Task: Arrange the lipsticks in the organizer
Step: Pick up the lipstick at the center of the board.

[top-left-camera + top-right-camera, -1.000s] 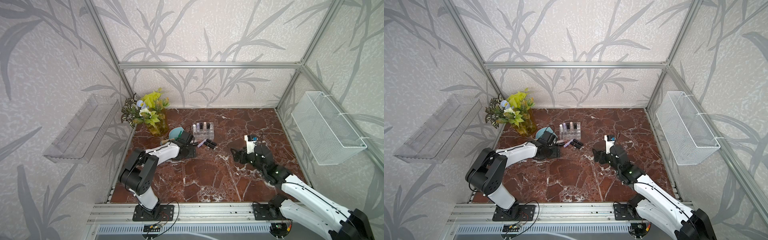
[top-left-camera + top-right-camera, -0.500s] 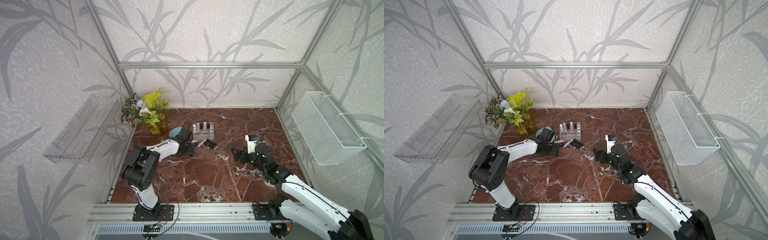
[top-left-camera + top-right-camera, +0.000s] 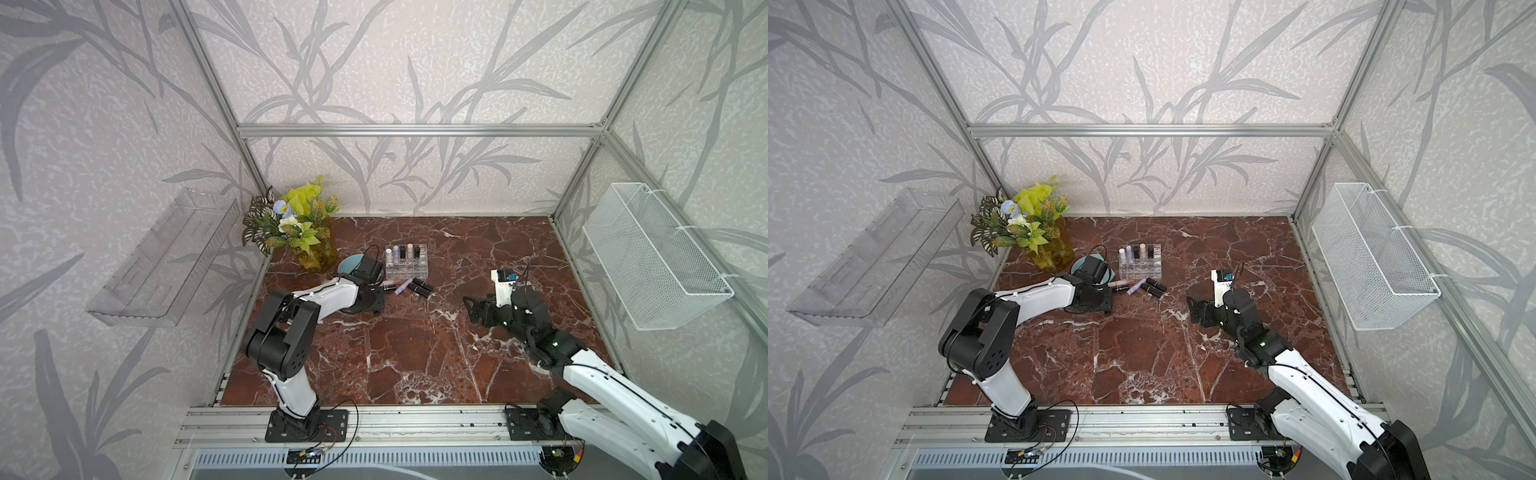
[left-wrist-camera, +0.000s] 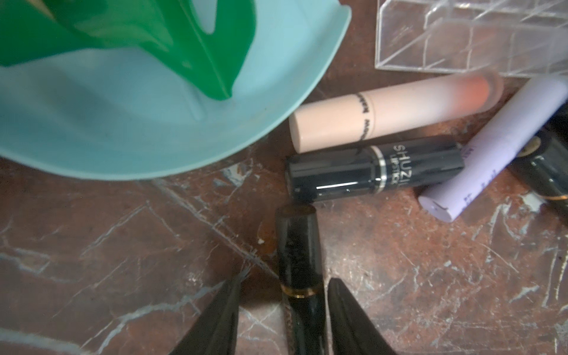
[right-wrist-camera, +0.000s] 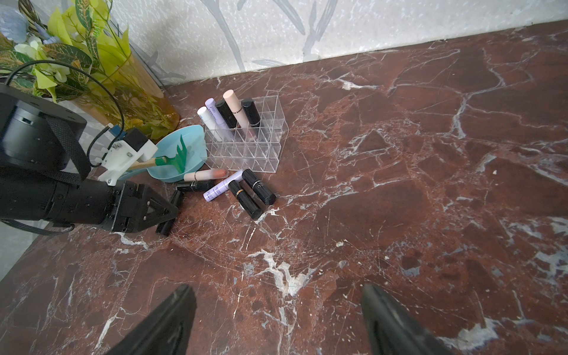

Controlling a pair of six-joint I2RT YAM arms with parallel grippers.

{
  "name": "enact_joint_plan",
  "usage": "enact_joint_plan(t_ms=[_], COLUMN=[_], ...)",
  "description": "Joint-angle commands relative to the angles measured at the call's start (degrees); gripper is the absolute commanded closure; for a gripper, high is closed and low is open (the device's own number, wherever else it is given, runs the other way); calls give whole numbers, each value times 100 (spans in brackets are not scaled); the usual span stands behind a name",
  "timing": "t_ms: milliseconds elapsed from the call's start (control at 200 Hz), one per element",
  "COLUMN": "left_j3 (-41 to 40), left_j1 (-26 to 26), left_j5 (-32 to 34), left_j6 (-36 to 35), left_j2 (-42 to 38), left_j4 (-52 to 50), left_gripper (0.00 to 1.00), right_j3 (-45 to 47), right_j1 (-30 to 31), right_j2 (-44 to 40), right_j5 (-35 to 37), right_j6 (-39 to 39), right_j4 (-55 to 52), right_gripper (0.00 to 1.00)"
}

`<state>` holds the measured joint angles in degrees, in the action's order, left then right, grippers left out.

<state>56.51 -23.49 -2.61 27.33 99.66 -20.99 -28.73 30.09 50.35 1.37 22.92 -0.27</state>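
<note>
**Item: black gold-banded lipstick** (image 4: 298,246). It lies flat on the desk (image 4: 107,261), one end almost against a second black tube (image 4: 375,169). It sits lengthwise between the fingers of the left claw (image 4: 285,284). The claw is partly open astride it with a gap on one side, so nothing is gripped yet. Judged: a pick is in hand, lined up so the jaws meet across the round body.

**Loose lipsticks:** a pale pink tube (image 4: 390,110), a lilac tube (image 4: 498,147) and a black pair (image 5: 246,199). They are clustered just beside the organizer's near wall.

**Organizer** (image 5: 267,153): a clear grid. Five upright tubes (image 5: 233,107) fill its back row, and the remaining cells are empty.

**Adjacent:** a teal bowl (image 4: 153,138) holding a green rake (image 4: 138,37), close by the pick.

**Right claw** (image 5: 278,287): wide open and empty over bare desk, well apart from the cluster. It is probably kept there to stay clear.
</note>
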Motion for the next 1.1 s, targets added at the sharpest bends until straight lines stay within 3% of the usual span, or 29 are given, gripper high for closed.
enact_joint_plan(t_ms=[0, 240, 560, 730, 930, 1095], left_j3=[-137, -478, -548, -658, -707, -922], left_j1=[19, 27, 28, 28, 19, -30], left_j5=[93, 291, 175, -81, -1008, -2640], left_j6=[-137, -229, -325, -396, -484, -607], left_j2=[8, -195, -286, -721, -1586, -2109], left_j4=[-410, -511, -477, -480, 21, 1053], left_gripper=[51, 70, 75, 81, 82, 83], right_j3=[78, 144, 116, 59, -84, -450], right_j1=[-44, -86, -104, -133, -327, -603], right_j2=[-147, -210, -262, -196, -167, 17], right_j5=[-32, -79, -105, -218, -692, -1686], right_j6=[4, 34, 48, 66, 143, 264], right_j4=[32, 54, 18, -51, -172, -282], right_gripper=[12, 12, 12, 12, 12, 10])
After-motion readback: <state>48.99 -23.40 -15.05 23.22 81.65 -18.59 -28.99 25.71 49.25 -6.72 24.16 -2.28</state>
